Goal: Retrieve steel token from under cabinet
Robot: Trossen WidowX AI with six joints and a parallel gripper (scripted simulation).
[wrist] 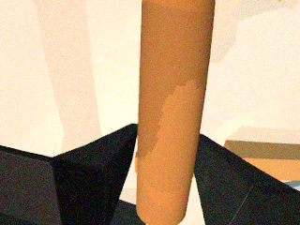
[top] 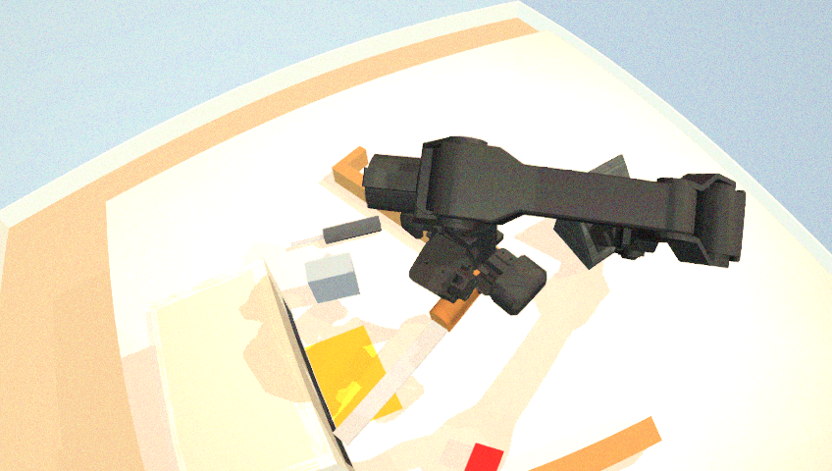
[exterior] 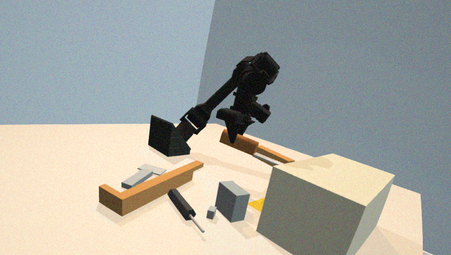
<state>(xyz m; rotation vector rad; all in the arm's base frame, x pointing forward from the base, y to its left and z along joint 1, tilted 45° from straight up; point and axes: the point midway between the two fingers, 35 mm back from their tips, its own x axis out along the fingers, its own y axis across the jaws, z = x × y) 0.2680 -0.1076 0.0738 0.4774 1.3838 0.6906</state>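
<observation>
My gripper (top: pixel 477 274) (exterior: pixel 237 137) (wrist: pixel 165 135) is shut on the round orange handle (top: pixel 452 310) (exterior: pixel 248 144) (wrist: pixel 175 56) of a tool, which it holds above the table. The tool's long flat pale blade (top: pixel 396 374) (exterior: pixel 266 159) slants over the yellow marked area (top: pixel 344 361) (exterior: pixel 258 204). In the top view its far end meets the cabinet's lower front edge; I cannot tell whether it touches. The cream cabinet (top: pixel 216 373) (exterior: pixel 310 195) stands behind the yellow area. The steel token does not show in any view. The blade covers part of the yellow area.
A grey block (top: pixel 333 279) (exterior: pixel 232 202) stands beside the yellow area, near a small grey cube (exterior: pixel 211 212). A black-handled tool (top: pixel 351 230) (exterior: pixel 181 203) and a hooked orange bar (top: pixel 350 170) (exterior: pixel 155 186) lie beyond. Another orange bar (top: pixel 600 444) and a red patch (top: pixel 484 457) are on the opposite side.
</observation>
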